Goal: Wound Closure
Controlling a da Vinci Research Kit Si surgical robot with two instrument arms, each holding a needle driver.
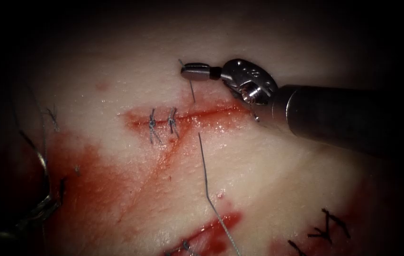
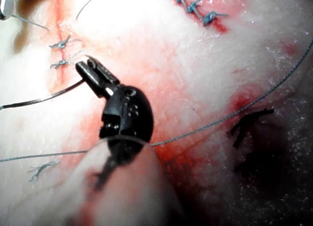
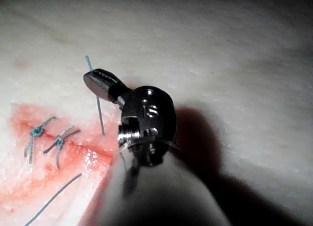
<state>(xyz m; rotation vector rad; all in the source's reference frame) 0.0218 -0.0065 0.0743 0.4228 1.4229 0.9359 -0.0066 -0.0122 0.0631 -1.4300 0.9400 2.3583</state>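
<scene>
The cut [image 1: 211, 114] runs across the tissue [image 1: 277, 180], with two tied stitches [image 1: 162, 122] at its left end. My right tool [image 1: 194, 72] is above the cut, its jaws shut on the thread's short end [image 1: 192, 90]. That end goes down into the tissue just above the cut. Below the cut the thread [image 1: 205, 170] comes out and trails down. In the left wrist view my left tool [image 2: 88, 68] has its jaws shut on the dark curved needle [image 2: 44, 96] near one end. The needle is clear of the tissue.
Red fluid [image 1: 88, 185] stains the tissue left of and below the cut. A second stitched wound [image 1: 211, 234] lies lower down, and black stitches [image 1: 327, 227] sit at the lower right. Thread [image 2: 220, 121] passes behind the left tool. Cut thread ends [image 1: 51, 116] lie at the far left.
</scene>
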